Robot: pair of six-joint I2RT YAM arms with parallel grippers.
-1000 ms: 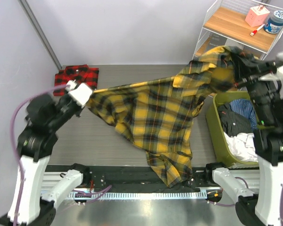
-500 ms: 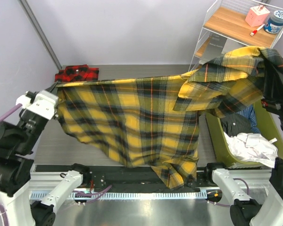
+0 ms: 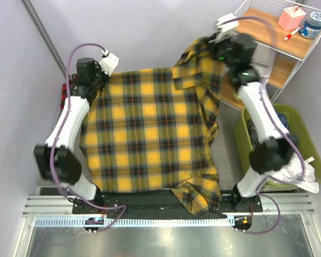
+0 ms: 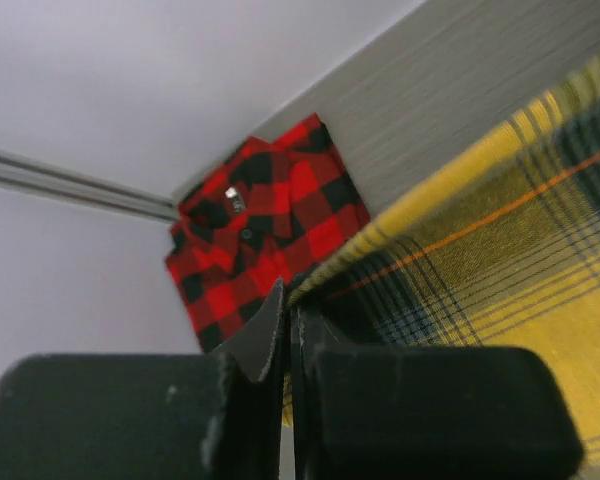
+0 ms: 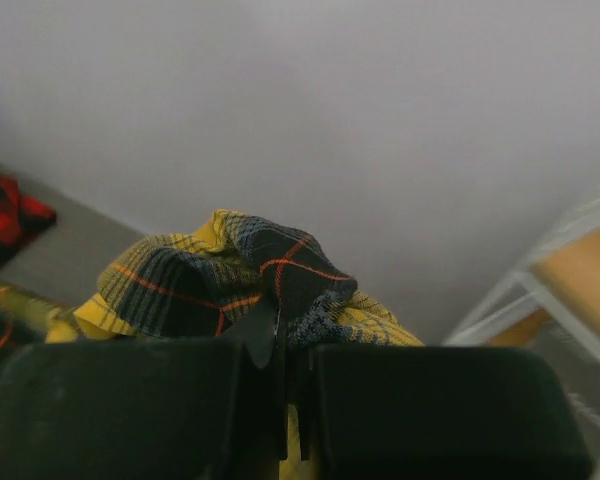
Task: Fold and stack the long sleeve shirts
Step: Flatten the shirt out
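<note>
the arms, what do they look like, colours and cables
Both the left arm and right arm have white links with black joints. A purple cable loops to each wrist, which carries a white camera block. The fingers are black, tapering wedges.

Open shirt (image 3: 144, 139) hangs across the middle of the desk (image 3: 229, 155), slung between both arms. Its far-left corner sits in the left pincer (image 4: 288, 315), its far-right end is bunched in the right pincer (image 5: 283, 325), and its near hem drapes over the rail (image 3: 139, 199) at the desk's near edge. Folded shirt (image 4: 265, 225) lies flat in the far-left corner, behind the open one. Right of the desk there's the bin (image 3: 305, 120), clothes (image 3: 299, 174) heaped in it. Behind the bin, the shelf (image 3: 259, 27), with a box (image 3: 292, 17) and a jar (image 3: 314, 24) side by side on its top board.
</note>
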